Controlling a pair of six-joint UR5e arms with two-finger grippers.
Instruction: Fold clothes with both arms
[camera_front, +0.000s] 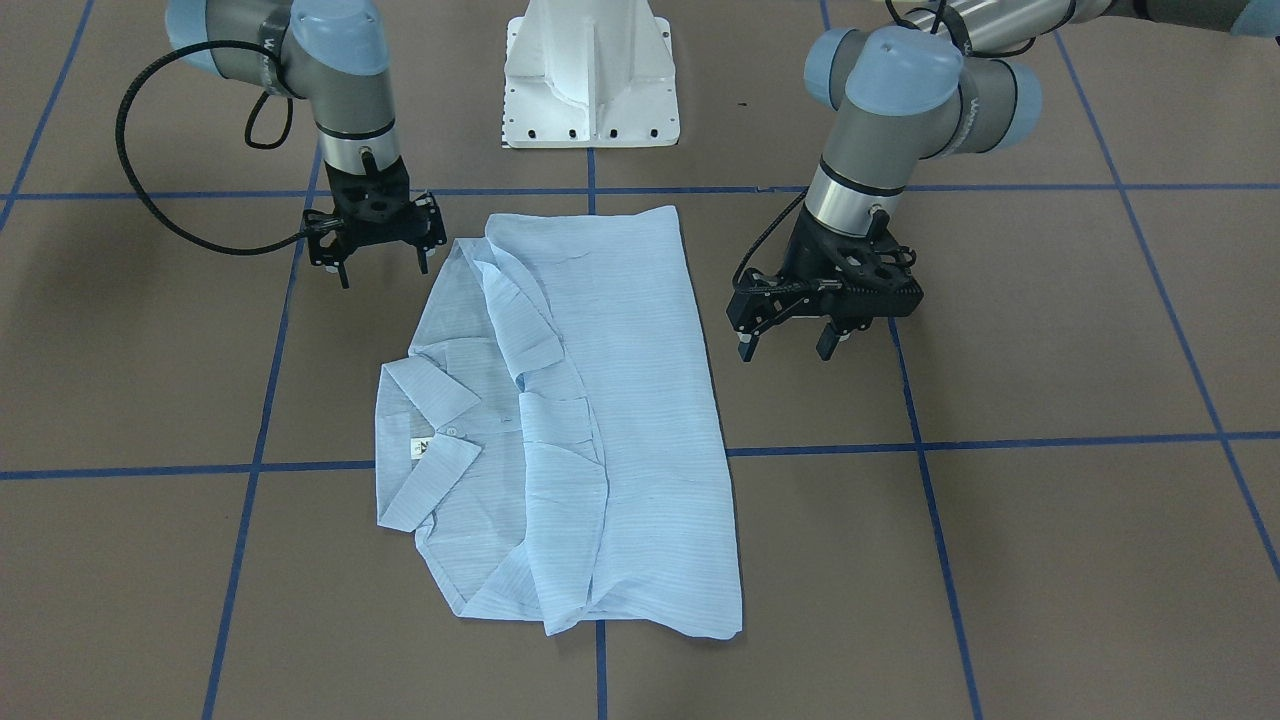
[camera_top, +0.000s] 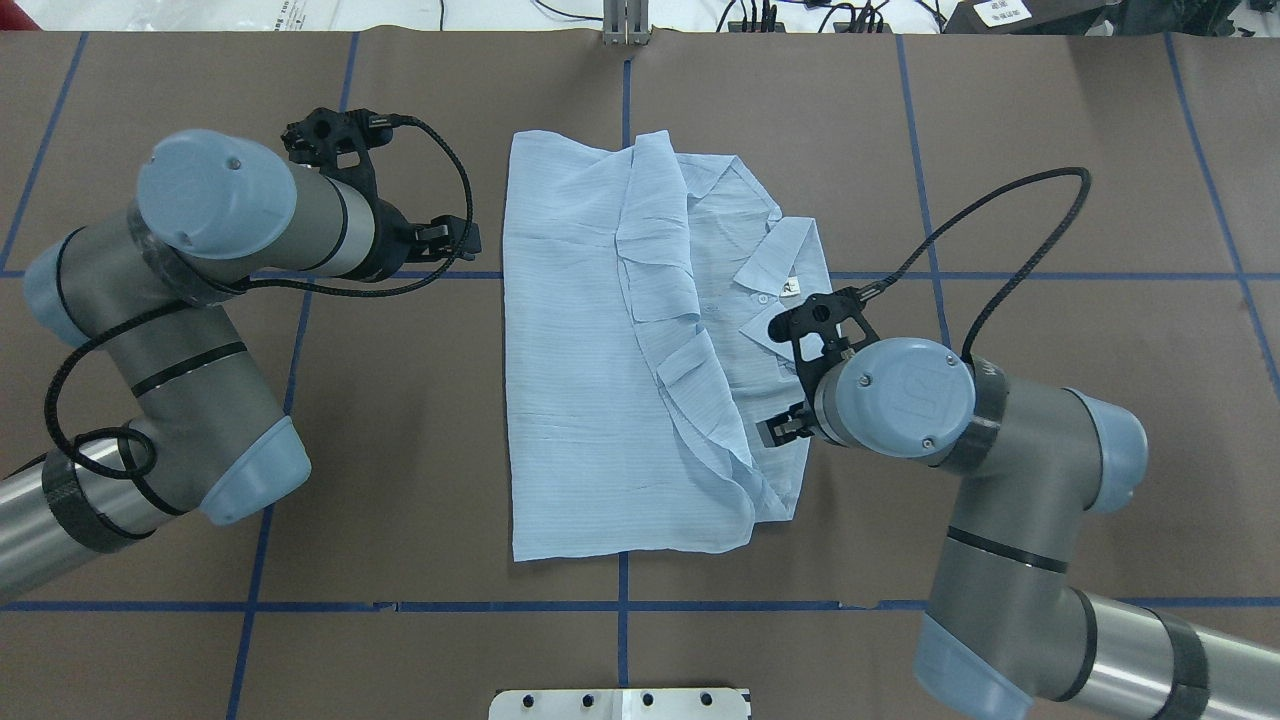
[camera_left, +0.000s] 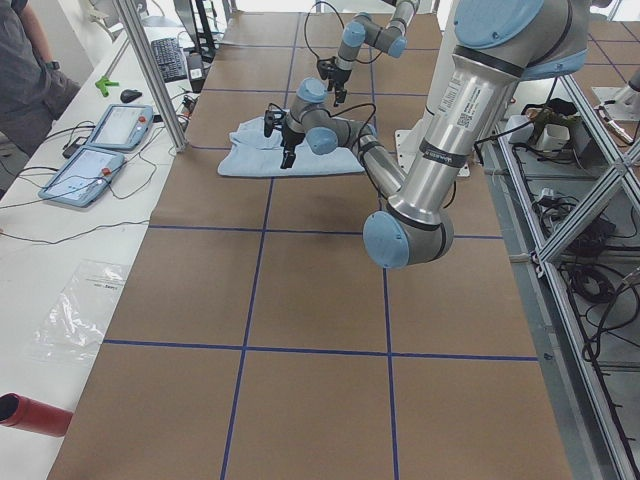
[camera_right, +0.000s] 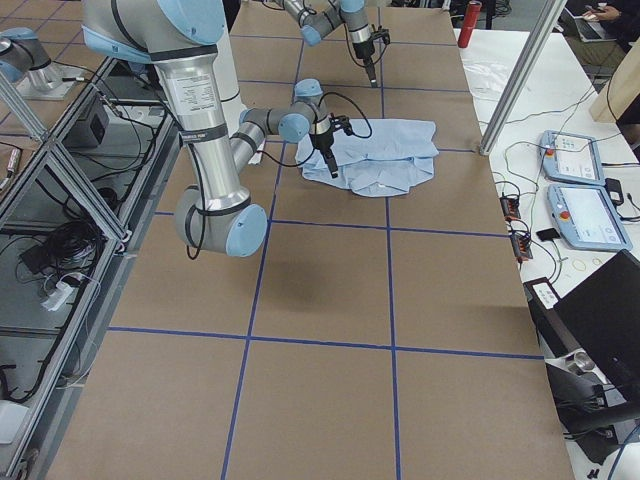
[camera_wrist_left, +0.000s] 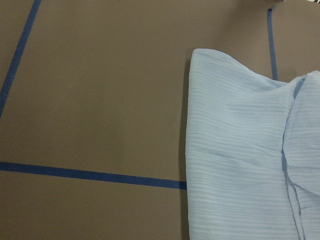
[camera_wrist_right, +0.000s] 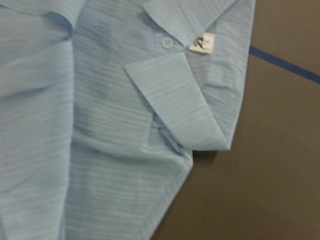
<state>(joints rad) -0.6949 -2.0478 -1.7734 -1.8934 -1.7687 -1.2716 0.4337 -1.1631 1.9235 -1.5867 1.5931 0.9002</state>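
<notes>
The pale-blue striped shirt (camera_front: 620, 420) lies folded lengthwise on the brown table, its collar (camera_front: 430, 400) and white neck label (camera_front: 422, 448) toward my right arm's side. It also shows in the overhead view (camera_top: 590, 350). My left gripper (camera_front: 787, 350) is open and empty, hovering just off the shirt's plain folded edge (camera_wrist_left: 200, 150). My right gripper (camera_front: 385, 272) is open and empty, hovering beside the shirt's corner nearest the white pedestal on the collar side; from overhead it (camera_top: 800, 370) overlaps the shirt's edge. The right wrist view shows the collar, a button (camera_wrist_right: 166, 43) and the label (camera_wrist_right: 202, 42).
The white pedestal base (camera_front: 590, 75) stands behind the shirt. Blue tape lines (camera_front: 1000, 440) cross the brown table. Off the table's side opposite the pedestal lie control tablets (camera_left: 100, 150), cables and a red cylinder (camera_left: 30, 412). Aluminium frame posts (camera_left: 150, 70) stand there too.
</notes>
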